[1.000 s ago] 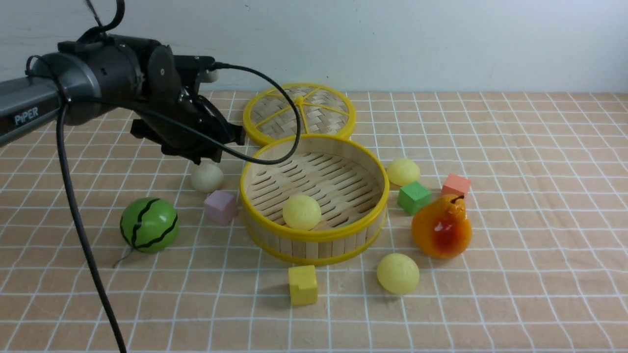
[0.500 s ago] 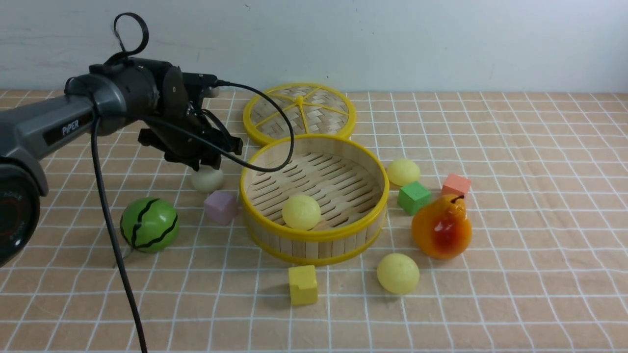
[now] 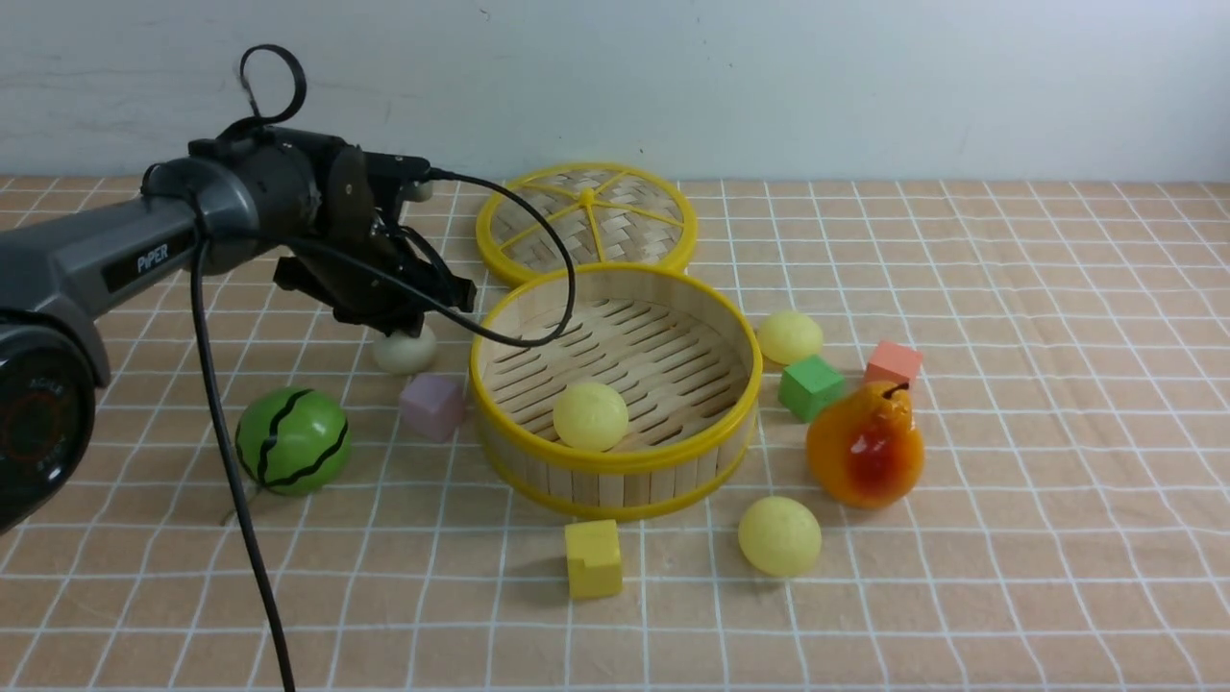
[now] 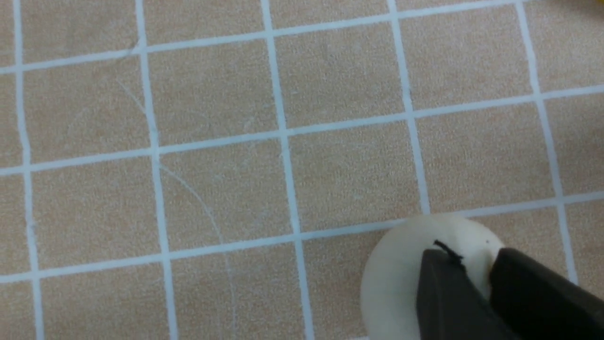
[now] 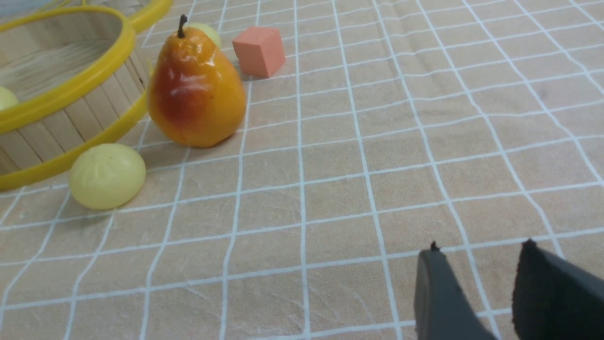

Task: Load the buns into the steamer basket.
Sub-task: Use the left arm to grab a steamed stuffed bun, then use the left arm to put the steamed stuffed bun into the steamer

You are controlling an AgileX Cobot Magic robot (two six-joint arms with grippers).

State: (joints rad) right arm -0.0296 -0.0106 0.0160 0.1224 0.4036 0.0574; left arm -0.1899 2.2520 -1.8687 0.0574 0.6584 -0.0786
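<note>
Off-white bun (image 4: 398, 278), left gripper (image 4: 472, 256) just above

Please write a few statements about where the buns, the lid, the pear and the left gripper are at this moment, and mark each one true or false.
1. One yellow bun lies inside the steamer basket. True.
2. The woven lid covers the steamer basket. False: it lies flat on the table behind it.
3. The left gripper is just above the off-white bun. True.
4. The pear stands on the robot's left of the steamer basket. False: it stands on the right, beside the green cube.
</note>
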